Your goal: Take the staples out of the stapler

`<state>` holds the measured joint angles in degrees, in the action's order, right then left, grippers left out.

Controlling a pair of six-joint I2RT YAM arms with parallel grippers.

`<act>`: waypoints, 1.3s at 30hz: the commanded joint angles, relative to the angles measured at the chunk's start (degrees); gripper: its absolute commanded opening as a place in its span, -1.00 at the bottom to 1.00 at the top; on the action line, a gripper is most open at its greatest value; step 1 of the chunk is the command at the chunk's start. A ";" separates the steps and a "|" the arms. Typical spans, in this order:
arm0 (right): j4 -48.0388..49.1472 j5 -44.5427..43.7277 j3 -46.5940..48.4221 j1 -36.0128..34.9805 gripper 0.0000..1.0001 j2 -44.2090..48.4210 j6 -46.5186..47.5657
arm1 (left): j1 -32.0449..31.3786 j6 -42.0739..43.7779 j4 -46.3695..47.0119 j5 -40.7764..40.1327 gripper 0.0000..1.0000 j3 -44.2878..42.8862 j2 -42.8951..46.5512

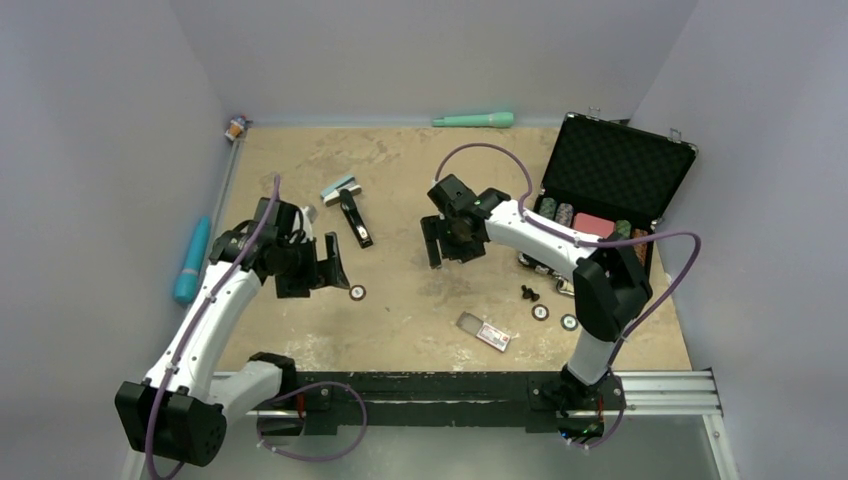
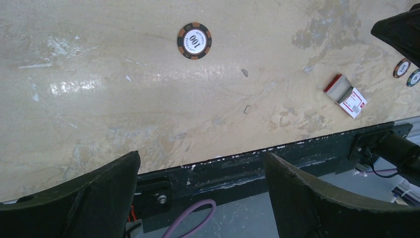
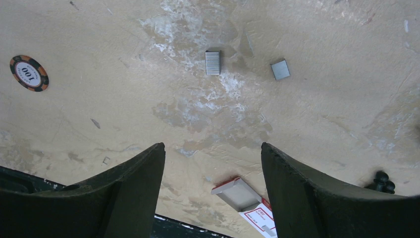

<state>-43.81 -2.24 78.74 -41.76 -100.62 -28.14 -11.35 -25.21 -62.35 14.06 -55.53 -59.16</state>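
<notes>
The slim black stapler (image 1: 355, 217) lies on the table behind my left gripper, shown only in the top view, with a light blue and white piece (image 1: 340, 188) at its far end. Two small silvery staple blocks (image 3: 213, 62) (image 3: 280, 69) lie on the table in the right wrist view. My left gripper (image 1: 330, 268) (image 2: 200, 163) is open and empty, near the stapler's near end. My right gripper (image 1: 447, 245) (image 3: 213, 153) is open and empty above mid-table.
An open staple box (image 1: 484, 332) (image 3: 245, 201) (image 2: 345, 96) lies at front centre. Poker chips (image 1: 357, 292) (image 2: 194, 40) (image 3: 29, 73) lie on the table, with more (image 1: 540, 312) at the right. An open black case (image 1: 605, 190) stands right. A teal tool (image 1: 190, 260) lies left, a green one (image 1: 474, 120) at back.
</notes>
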 commanded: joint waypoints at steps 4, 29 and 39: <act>0.32 -3.29 -2.51 0.26 0.44 1.43 -2.98 | 0.28 1.53 3.06 4.35 0.94 1.98 0.70; 2.34 -4.47 11.45 0.36 0.24 -15.68 -5.75 | 0.01 -1.90 2.42 -6.29 1.00 1.95 5.57; 2.05 -4.80 8.56 0.28 0.01 -16.94 -6.09 | 0.01 -2.78 2.45 -8.35 1.00 2.35 11.51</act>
<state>-41.04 -5.10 87.31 -41.60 -117.97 -33.06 -11.38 -27.07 -60.90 7.18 -53.49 -49.30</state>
